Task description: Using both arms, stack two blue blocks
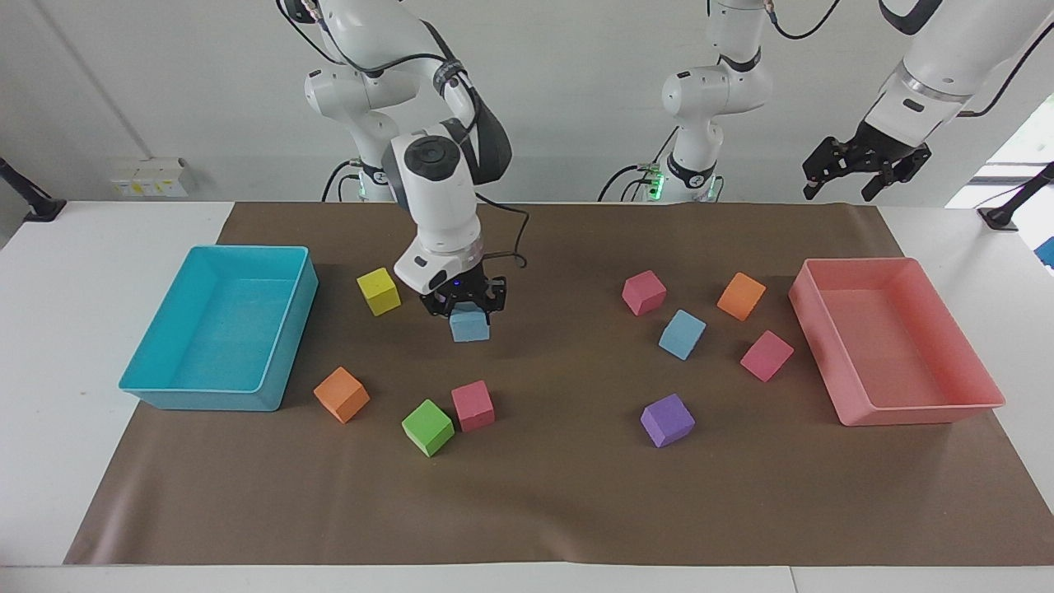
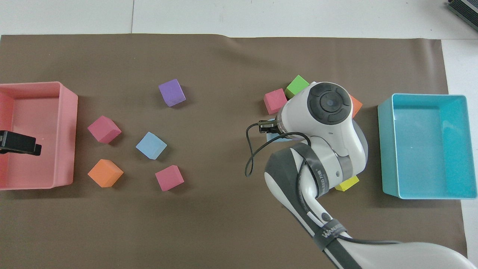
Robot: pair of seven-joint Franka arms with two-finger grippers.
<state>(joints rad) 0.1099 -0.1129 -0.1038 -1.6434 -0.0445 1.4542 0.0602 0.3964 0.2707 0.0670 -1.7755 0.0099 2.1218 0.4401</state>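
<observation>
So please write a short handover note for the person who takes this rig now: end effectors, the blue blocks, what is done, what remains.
Right end effector: shut on one blue block, raised over the mat.
Left end effector: open, holding nothing, waiting above the pink tray's end of the table.
Second blue block: on the mat among the cubes beside the pink tray.
Done: first block picked up.
Left: set it on the second block.
</observation>
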